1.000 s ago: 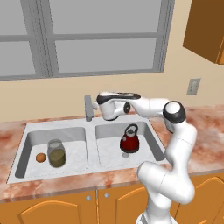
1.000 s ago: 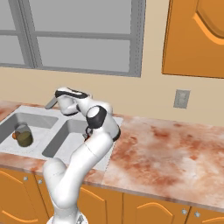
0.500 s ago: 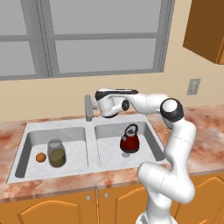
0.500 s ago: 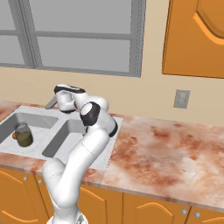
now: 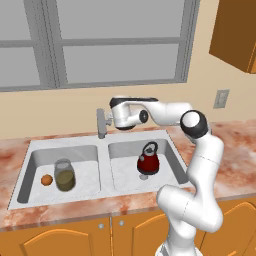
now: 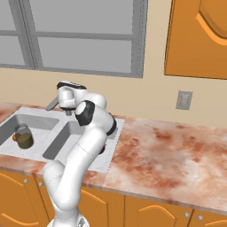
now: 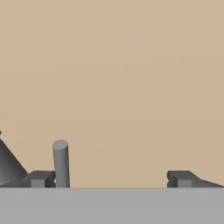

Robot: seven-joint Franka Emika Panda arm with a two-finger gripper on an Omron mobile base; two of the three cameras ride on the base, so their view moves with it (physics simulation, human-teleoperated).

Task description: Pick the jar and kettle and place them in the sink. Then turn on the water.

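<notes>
You watched the gripper [image 5: 106, 117] rise beside the faucet [image 5: 101, 123]; a second earlier it hung a little to the faucet's right, over the back rim of the sink [image 5: 102, 140]. Half a second earlier it had risen a little, still about as far to the faucet's right. The forearm stretched out further toward the faucet as it went. In the hand view the fingertips [image 7: 41, 178] ended spread wide, with the faucet's lever [image 7: 61, 162] just inside one of them.
</notes>
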